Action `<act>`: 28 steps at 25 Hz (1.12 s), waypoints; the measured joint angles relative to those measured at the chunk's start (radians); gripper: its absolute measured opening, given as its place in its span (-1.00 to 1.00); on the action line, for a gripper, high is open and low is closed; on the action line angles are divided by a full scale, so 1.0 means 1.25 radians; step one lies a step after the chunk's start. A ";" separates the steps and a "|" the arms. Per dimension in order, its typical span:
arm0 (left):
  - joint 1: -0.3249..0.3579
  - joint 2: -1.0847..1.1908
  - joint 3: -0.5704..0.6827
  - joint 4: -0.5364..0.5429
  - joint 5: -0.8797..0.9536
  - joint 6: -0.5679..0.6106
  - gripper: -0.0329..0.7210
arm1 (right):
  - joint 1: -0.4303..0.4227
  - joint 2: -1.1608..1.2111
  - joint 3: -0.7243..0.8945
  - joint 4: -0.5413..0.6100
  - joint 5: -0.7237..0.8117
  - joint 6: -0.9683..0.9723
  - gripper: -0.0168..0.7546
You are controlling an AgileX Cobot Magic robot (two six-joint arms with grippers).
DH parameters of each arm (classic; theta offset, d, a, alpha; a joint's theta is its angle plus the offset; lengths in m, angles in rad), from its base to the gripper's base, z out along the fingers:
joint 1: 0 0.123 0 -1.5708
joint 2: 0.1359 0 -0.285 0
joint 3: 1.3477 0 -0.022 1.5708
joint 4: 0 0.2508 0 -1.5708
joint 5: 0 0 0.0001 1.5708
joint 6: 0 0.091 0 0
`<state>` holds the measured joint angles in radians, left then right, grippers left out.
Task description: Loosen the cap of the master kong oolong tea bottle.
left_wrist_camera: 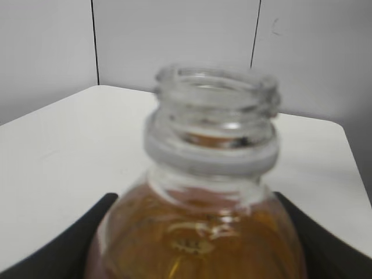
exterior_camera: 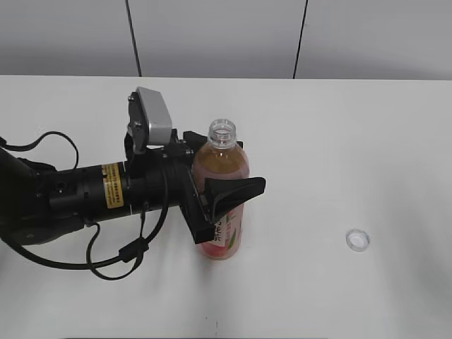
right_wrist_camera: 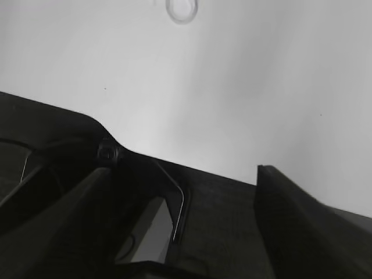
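Note:
The master kong oolong tea bottle [exterior_camera: 222,159] stands upright on the white table with its neck open and no cap on it; a white ring stays below the threads. My left gripper [exterior_camera: 224,212] is shut on the bottle's body from the left, one black finger on each side. In the left wrist view the open neck [left_wrist_camera: 210,110] fills the middle, with my left gripper's fingers [left_wrist_camera: 197,256] at both lower corners. The cap [exterior_camera: 358,240] lies alone on the table at the right, and also shows in the right wrist view [right_wrist_camera: 181,9]. My right gripper [right_wrist_camera: 186,232] is open, empty and far from the cap.
The white table [exterior_camera: 339,141] runs back to a grey panelled wall [exterior_camera: 212,35]. My left arm with its cables [exterior_camera: 70,198] lies across the table's left side. A dark surface [right_wrist_camera: 221,209] lies under the right gripper.

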<state>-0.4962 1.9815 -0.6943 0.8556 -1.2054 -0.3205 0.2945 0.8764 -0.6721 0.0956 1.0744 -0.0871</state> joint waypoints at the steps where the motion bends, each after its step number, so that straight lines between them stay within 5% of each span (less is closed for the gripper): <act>1: 0.000 0.000 0.000 0.000 0.000 0.000 0.30 | 0.000 -0.053 0.021 0.000 -0.009 0.000 0.52; 10: 0.000 0.000 0.000 0.008 0.000 0.000 0.69 | 0.000 -0.374 0.112 0.000 -0.084 -0.017 0.52; 28: 0.000 -0.065 0.001 0.012 -0.003 -0.039 0.66 | 0.000 -0.416 0.121 0.029 0.003 -0.098 0.46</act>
<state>-0.4962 1.9009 -0.6927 0.8703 -1.2087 -0.3694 0.2945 0.3566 -0.5205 0.1313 1.0782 -0.2091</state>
